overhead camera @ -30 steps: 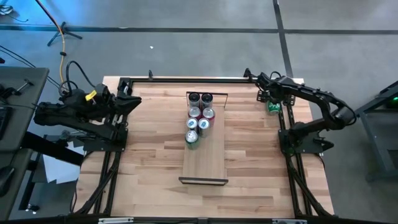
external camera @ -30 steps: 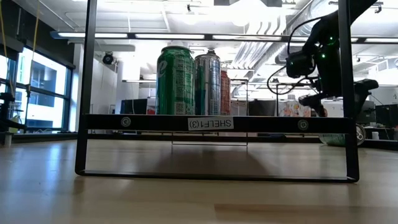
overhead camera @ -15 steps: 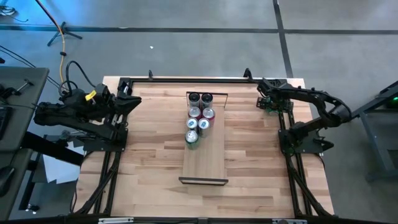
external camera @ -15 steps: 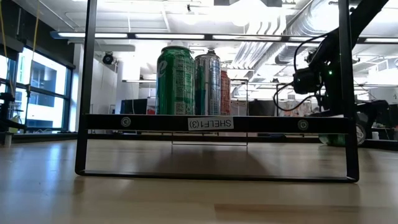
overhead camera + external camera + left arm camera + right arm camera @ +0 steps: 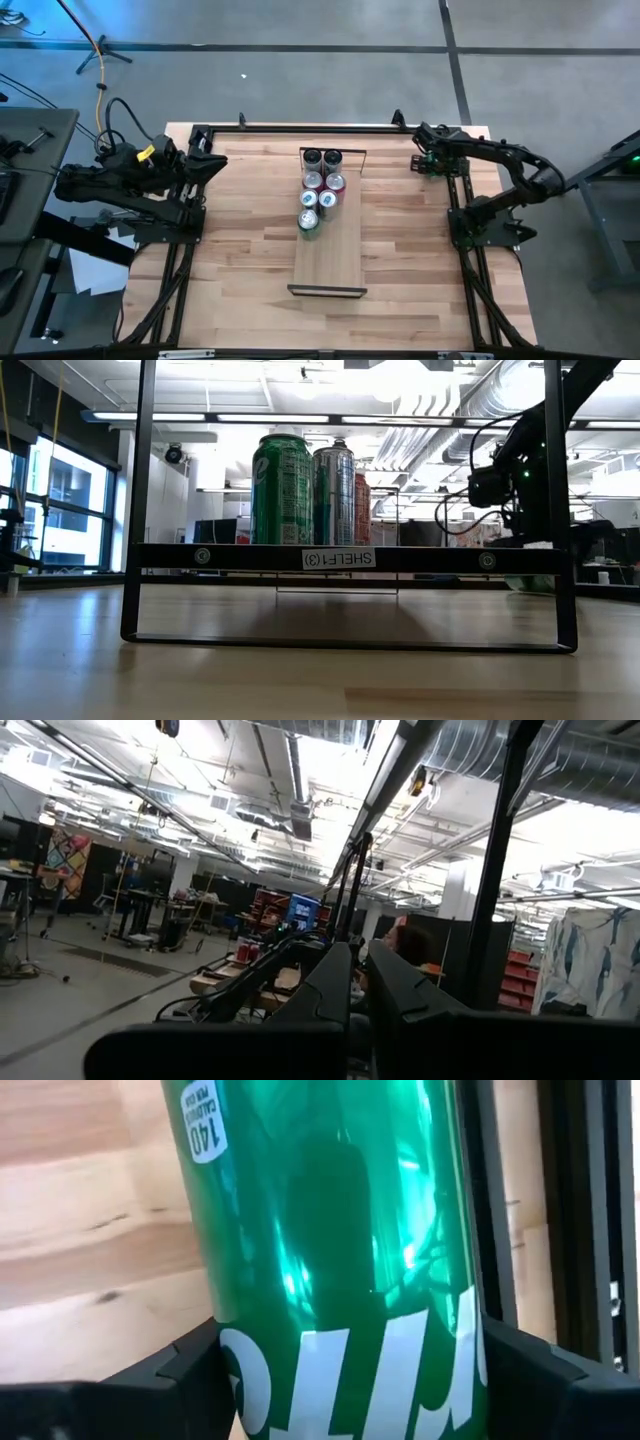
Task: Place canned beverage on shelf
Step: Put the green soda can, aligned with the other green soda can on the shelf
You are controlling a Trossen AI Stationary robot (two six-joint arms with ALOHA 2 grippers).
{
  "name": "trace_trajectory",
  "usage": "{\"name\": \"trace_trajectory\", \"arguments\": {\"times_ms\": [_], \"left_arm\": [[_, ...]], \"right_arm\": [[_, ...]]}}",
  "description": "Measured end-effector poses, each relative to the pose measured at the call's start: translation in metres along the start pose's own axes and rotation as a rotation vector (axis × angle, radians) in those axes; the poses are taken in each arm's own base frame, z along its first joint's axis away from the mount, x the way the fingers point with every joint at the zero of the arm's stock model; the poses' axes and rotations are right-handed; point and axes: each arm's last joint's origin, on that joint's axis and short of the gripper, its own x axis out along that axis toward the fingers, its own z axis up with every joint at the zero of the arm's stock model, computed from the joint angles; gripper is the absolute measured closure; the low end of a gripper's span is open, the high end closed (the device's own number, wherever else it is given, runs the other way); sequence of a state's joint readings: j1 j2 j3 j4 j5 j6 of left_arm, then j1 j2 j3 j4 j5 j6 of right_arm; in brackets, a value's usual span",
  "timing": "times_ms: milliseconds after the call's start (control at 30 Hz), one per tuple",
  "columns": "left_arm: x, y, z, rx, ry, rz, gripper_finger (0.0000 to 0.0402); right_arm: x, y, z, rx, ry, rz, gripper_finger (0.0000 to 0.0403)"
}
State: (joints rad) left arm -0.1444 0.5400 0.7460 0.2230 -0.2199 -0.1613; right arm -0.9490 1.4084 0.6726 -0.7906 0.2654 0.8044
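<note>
A green canned beverage (image 5: 340,1250) lies on its side on the table near the far right corner. My right gripper (image 5: 433,163) stands over it, pointing down, its two fingers against the can's sides. The shelf (image 5: 328,255), a long pale board with dark end frames, stands mid-table. Several cans (image 5: 320,190) stand upright on its far half, and they also show in the low view as cans (image 5: 305,490). My left gripper (image 5: 215,160) waits shut, raised over the far left of the table. My right gripper has the green can's round wall (image 5: 235,1365) between its two fingers (image 5: 190,1370), one on each side. The fingers come from above, pointing steeply down, and lie across the can. The can lies on the tabletop.
Dark metal rails (image 5: 575,1200) run along the table's right edge close beside the can. The right arm's base (image 5: 485,225) stands near the right edge. Bare board (image 5: 330,265) makes up the shelf's near half.
My right gripper has gone down over the green can and tipped more steeply downward; the can, which showed beside it a second ago in the high view, is now covered by it. The can has stayed where it was.
</note>
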Motion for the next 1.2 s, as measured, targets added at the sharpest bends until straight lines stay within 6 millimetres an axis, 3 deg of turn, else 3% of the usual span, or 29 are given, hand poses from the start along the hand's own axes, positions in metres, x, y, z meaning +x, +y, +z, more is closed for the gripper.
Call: {"name": "trace_trajectory", "arguments": {"times_ms": [167,333,500,700,833,933,1200], "left_arm": [[0.0,0.0,0.0,0.015,0.0,0.0,0.0401],[0.0,0.0,-0.001,0.077,0.011,0.001,0.0402],[0.0,0.002,-0.006,0.197,0.061,0.028,0.0401],[0.002,0.008,-0.014,0.281,0.124,0.242,0.0386],[0.01,0.009,-0.023,0.317,0.174,0.269,0.034],[0.014,0.009,-0.026,0.309,0.177,0.297,0.0283],[0.024,0.005,-0.01,0.226,0.132,0.339,0.0128]], "right_arm": [[-0.013,0.002,0.001,-0.031,-0.024,0.022,0.0108],[-0.049,0.007,0.0,-0.083,-0.171,0.124,0.0108],[-0.109,0.005,-0.001,-0.177,-0.378,0.316,0.0108],[-0.193,0.001,-0.014,-0.319,-0.6,0.678,0.0108],[-0.237,0.006,-0.028,-0.427,-0.667,0.857,0.0108],[-0.26,0.016,-0.039,-0.496,-0.701,0.95,0.0108],[-0.29,0.058,-0.068,-0.666,-0.716,1.073,0.0108]]}}
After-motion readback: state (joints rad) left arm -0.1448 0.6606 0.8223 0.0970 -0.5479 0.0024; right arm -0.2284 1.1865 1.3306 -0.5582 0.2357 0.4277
